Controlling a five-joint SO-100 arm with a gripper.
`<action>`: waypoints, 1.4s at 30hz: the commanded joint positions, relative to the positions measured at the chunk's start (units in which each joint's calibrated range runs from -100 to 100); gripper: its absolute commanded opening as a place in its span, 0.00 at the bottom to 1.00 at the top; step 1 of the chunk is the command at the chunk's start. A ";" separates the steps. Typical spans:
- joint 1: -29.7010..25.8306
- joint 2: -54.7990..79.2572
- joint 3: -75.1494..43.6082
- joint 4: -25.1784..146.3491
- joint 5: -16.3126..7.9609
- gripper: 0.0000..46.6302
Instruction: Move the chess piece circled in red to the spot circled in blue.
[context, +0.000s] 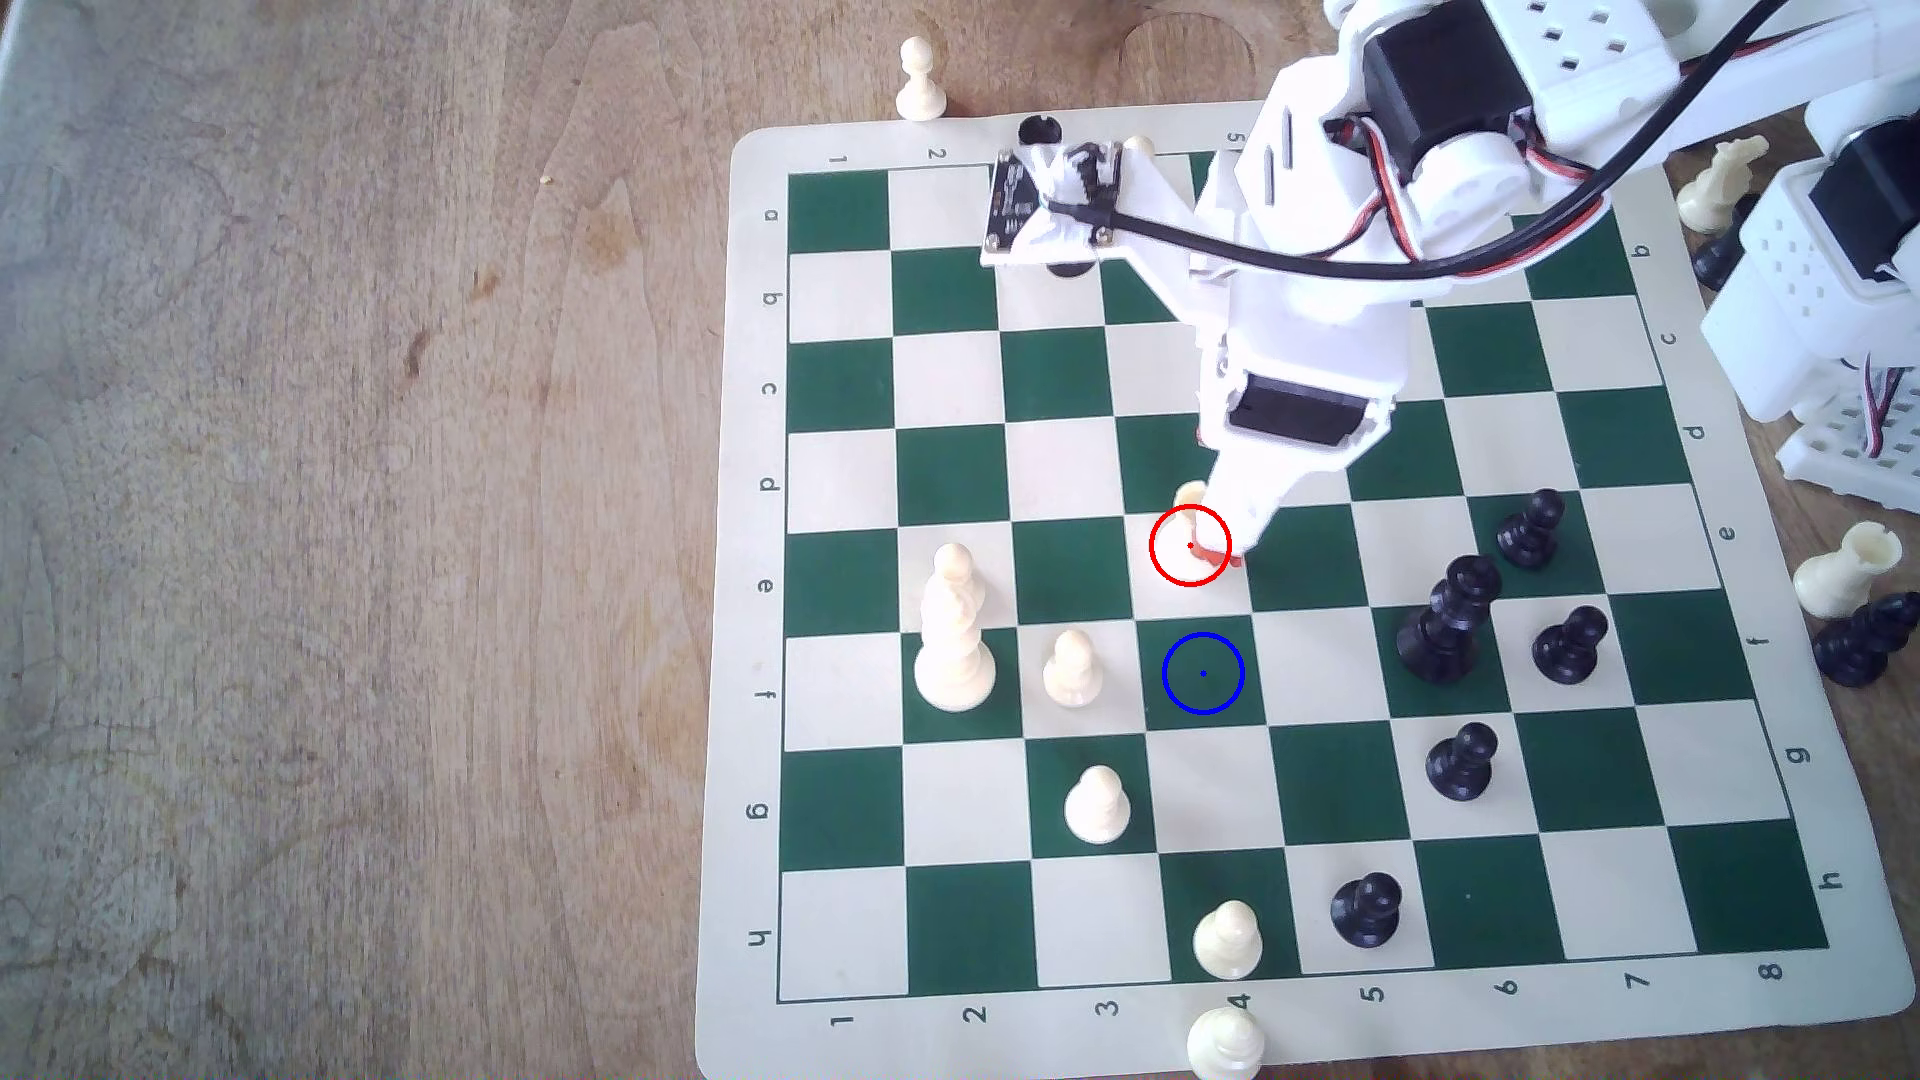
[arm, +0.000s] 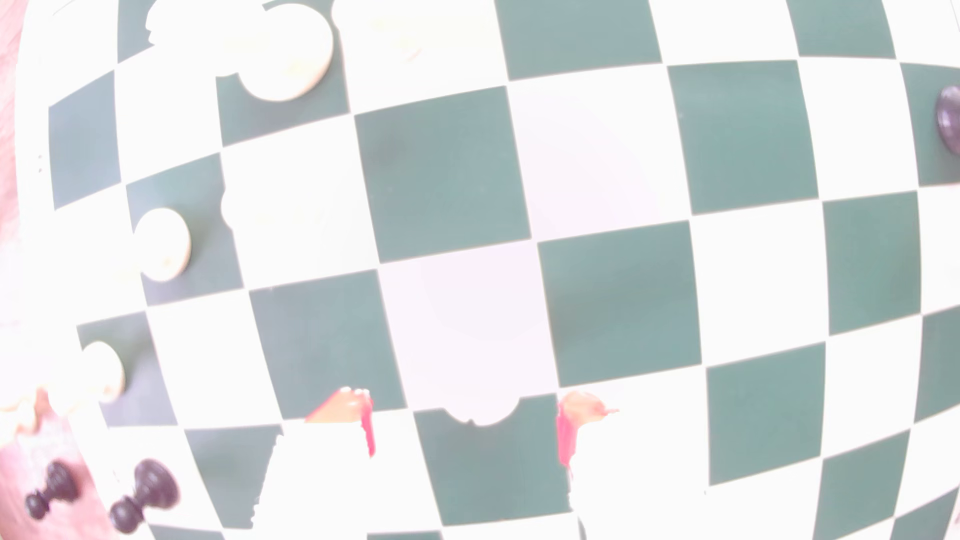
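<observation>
The chess piece, a short cream pawn (context: 1188, 498), stands on the cream square marked with a red ring, partly covered by the arm. My gripper (context: 1210, 556) has come down over it, its red-tipped fingers low at the ring. In the washed-out wrist view the pawn's round edge (arm: 480, 413) shows between the two red-padded fingertips (arm: 363, 420), with a gap on each side, so the gripper (arm: 462, 410) is open around it. The spot (context: 1202, 673), a dark green square with a blue ring and dot, lies one square nearer the camera and is bare.
The chessboard (context: 1340, 789) lies on a wooden table. A cream pawn (context: 1072, 670) stands one square to the exterior view's left of the spot, a tall cream piece (context: 954, 633) beyond it. Black pieces (context: 1444, 623) cluster at the right. Captured pieces (context: 1839, 582) lie off the right edge.
</observation>
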 joint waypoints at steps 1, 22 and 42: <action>-0.15 0.17 -0.80 -3.00 -0.24 0.42; -1.09 2.63 2.10 -6.52 -0.68 0.38; -0.77 2.63 3.65 -8.89 -0.68 0.31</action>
